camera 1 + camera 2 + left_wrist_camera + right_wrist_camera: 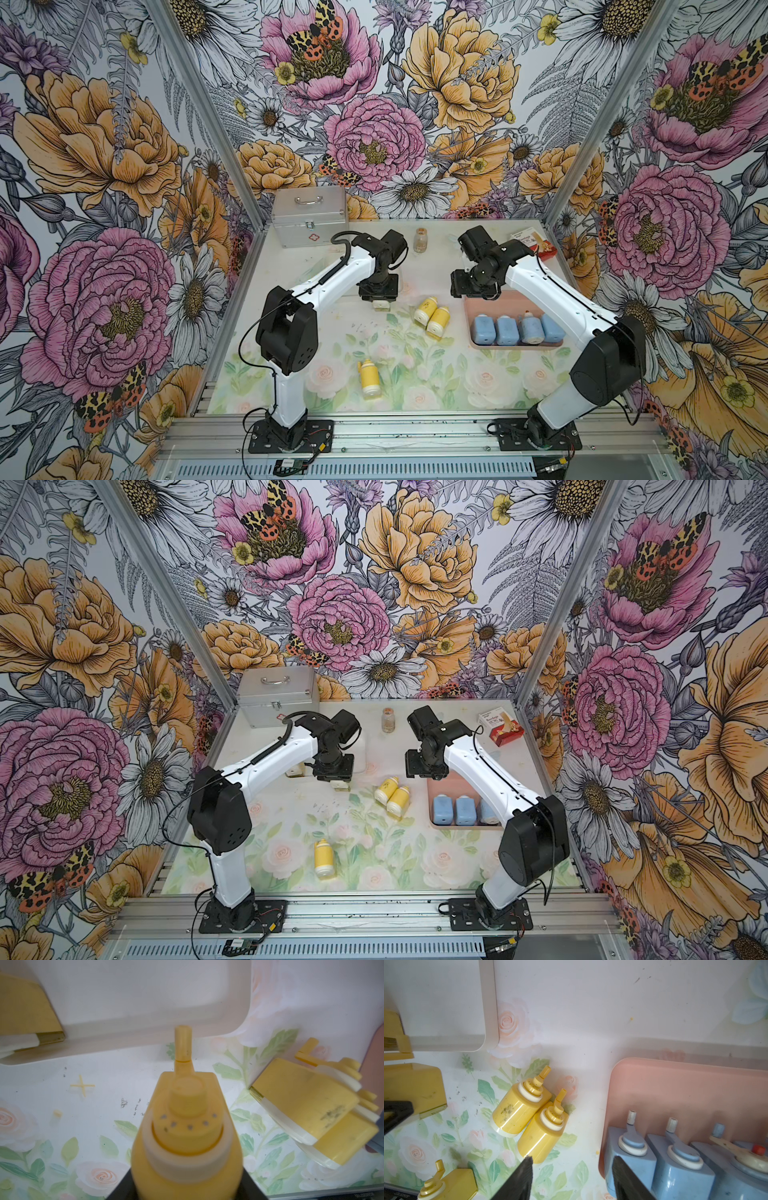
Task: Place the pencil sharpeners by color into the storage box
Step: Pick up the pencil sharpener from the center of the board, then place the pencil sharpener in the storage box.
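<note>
My left gripper (380, 302) is shut on a yellow pencil sharpener (187, 1126), whose crank points at the rim of the white tray (145, 1001). Another yellow sharpener (25, 1005) lies inside that tray. Two yellow sharpeners (432, 316) lie side by side mid-table, and a third (369, 379) lies nearer the front. Several blue sharpeners (515, 330) stand in a row in the pink tray (467, 324). My right gripper (572, 1167) hangs open over that tray's left edge, nothing between its fingers.
A silver case (309, 216) stands at the back left. A brown glass vial (420, 240) is at the back centre, and a red and white carton (536, 245) at the back right. Metal frame posts bound both sides of the table.
</note>
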